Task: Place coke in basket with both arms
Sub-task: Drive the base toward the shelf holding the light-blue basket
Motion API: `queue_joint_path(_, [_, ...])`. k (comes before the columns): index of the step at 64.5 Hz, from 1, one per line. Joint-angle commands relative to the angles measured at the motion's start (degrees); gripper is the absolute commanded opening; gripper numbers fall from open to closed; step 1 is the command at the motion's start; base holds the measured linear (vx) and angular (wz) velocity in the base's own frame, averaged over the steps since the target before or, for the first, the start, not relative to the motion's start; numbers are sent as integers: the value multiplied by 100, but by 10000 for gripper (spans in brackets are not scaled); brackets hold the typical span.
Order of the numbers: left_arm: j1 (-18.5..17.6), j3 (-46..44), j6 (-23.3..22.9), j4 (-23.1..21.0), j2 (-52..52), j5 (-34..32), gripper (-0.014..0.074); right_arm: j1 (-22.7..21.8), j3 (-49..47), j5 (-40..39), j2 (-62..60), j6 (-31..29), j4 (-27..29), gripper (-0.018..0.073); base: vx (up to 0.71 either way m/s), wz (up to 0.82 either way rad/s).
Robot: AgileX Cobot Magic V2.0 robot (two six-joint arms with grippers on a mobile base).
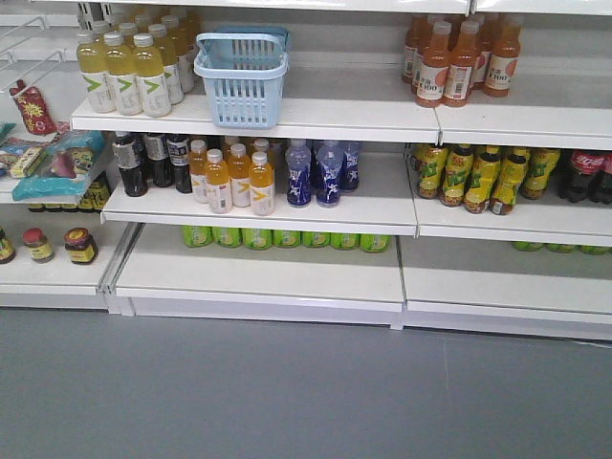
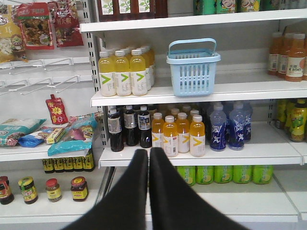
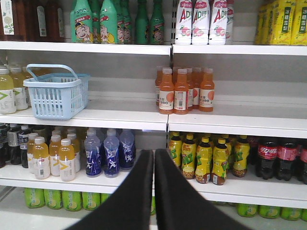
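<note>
Shelves [image 1: 316, 120]: white store racks full of drinks, facing robot, still out of reach of both arms.
Basket [image 1: 241, 96]: left of centre, upright, handle raised; nothing seen inside.
Coke [image 3: 276, 158]: right end, one shelf lower, well apart from it; untouched.
Left gripper [image 2: 148, 153]: fingers pressed together, holding nothing.
Right gripper [image 3: 154, 154]: same, empty; coke lies to its right.

Shop: white shelves [image 1: 335, 107] stocked with rows of drink bottles [image 1: 459, 59].

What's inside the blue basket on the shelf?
Nothing shows inside the basket: only its slotted back wall, seen through the open top. Its front wall hides the bottom, so something low could lie there unseen.
</note>
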Motion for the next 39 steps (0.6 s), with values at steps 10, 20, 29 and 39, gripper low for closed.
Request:
queue_joint_path(10, [-19, 23, -80, -46, -108, -363, -8, -17, 86, -407, -85, -12, -51, -5, 17, 1])
queue_joint_path(20, [-19, 23, -80, -46, -108, -363, -8, -17, 86, -407, -85, -12, -51, -5, 18, 1])
queue_joint_path(29, [-19, 23, -80, -46, -108, -363, -8, -17, 86, -407, -85, -12, -51, -5, 17, 1])
queue_joint_path(39, [-19, 23, -80, -46, -108, -363, -8, -17, 86, -407, -85, -12, -51, -5, 17, 0])
